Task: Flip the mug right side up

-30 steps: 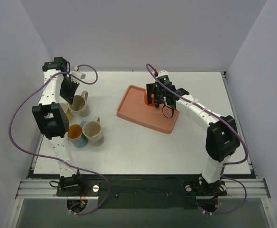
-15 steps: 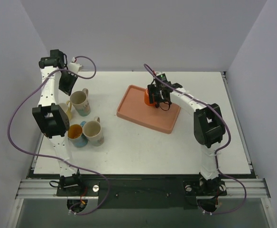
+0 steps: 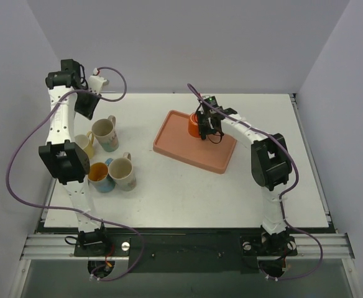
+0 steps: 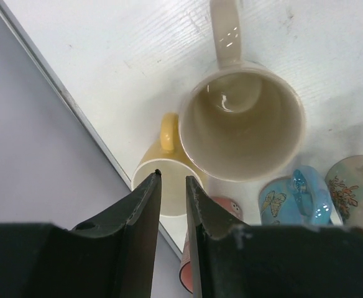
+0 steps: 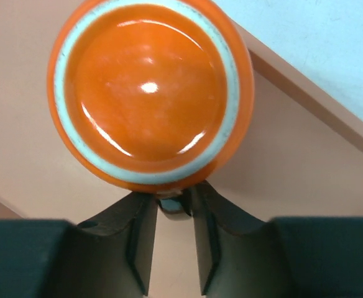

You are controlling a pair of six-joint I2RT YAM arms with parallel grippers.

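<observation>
Pinches handle of inverted orange mug on tray with right gripper, jaws narrow; hovers left gripper well left of tray, slightly parted, empty.

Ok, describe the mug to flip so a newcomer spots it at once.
Find the salmon tray near the middle of the table. The orange mug sits at its far edge, base up with a pale ring. It is the only mug on the tray and the only one upside down; the other mugs stand open-side up at the table's left.
</observation>
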